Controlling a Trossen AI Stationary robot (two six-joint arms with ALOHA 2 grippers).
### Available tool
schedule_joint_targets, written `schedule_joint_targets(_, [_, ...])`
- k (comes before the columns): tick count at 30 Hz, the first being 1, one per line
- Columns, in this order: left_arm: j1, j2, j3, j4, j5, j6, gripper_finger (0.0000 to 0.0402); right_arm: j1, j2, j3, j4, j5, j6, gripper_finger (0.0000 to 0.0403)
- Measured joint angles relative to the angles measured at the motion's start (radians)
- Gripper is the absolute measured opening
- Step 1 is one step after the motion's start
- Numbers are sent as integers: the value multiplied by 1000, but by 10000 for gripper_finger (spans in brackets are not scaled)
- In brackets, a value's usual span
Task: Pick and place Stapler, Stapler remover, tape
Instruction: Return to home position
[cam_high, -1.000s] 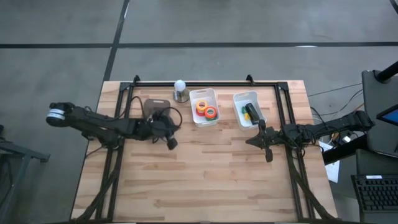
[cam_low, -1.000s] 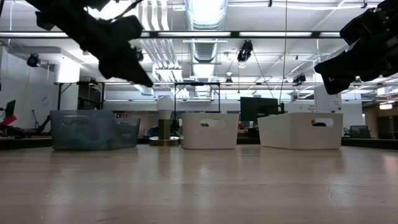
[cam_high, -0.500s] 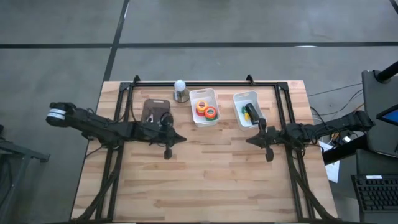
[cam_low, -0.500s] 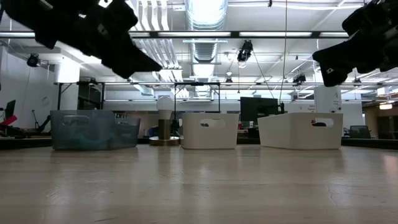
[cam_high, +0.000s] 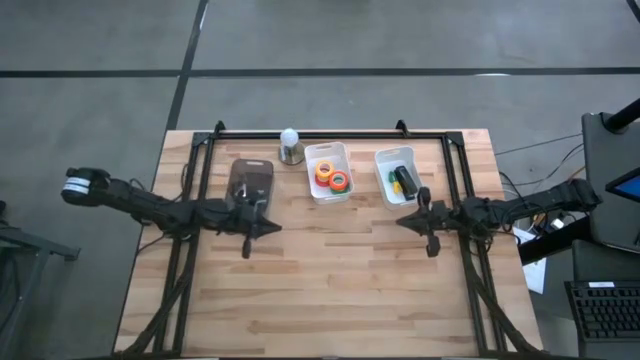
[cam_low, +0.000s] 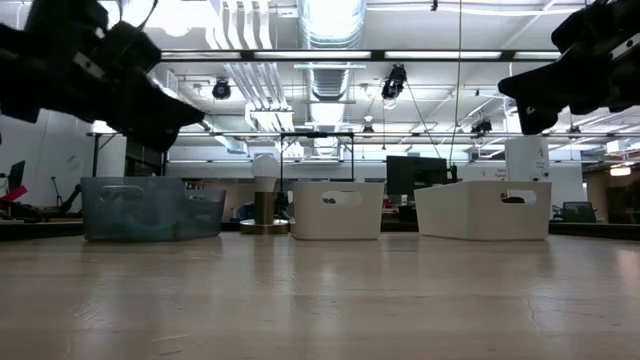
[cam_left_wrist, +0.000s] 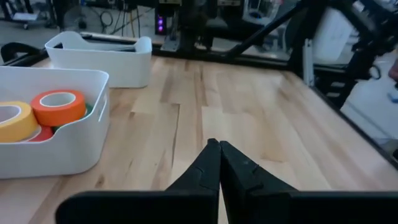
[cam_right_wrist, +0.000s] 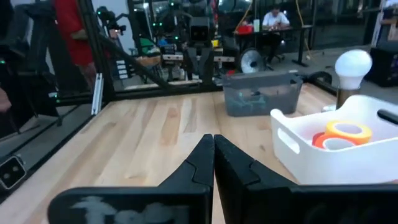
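- Wood planks make up the table (cam_high: 330, 290). Three bins stand in a row near its far edge: a dark translucent bin (cam_high: 248, 168), a middle white bin (cam_high: 327, 147) and a right white bin (cam_high: 395, 152).
- The tape lies in the middle white bin. The left wrist view shows an orange roll (cam_left_wrist: 58, 106) leaning against a yellow roll (cam_left_wrist: 11, 122), with a red roll (cam_left_wrist: 42, 133) partly under them.
- The rolls are small rings with pale cores, crowded together against the bin's wall.
- The left gripper (cam_high: 246, 247) hangs above the table just in front of the dark translucent bin. Its fingers are pressed together with nothing between them. The tape sits near it, farther back and to its right, not touching.
- The right gripper (cam_high: 433, 250) hangs in front of the right white bin, fingers closed and empty. The tape is farther back and to its left.
- In the low view both grippers sit higher than the bin rims.
- The right white bin holds a dark elongated object (cam_high: 404, 181) and something small and green beside it, too small to name.
- A white bulb on a stand (cam_high: 290, 140) sits between the dark bin and the middle white bin.
- A black frame rail (cam_high: 330, 132) runs along the far edge, with more rails down both sides.
- Bare wood spreads between the grippers and across the near half.
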Motion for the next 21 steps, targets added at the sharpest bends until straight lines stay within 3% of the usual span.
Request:
schedule_joint_targets(7, [0,-200,-137,24,4,-27,5,0,-70,0,-40,-2,-19,8])
schedule_joint_targets(13, [0,-345,-137,-93,24,-43,5,0,-153,0,-151,-2,-14,8])
schedule_joint_targets(21, [2,-518,-138,-193,30,47,5,0,-295,0,-289,-3,-48,8])
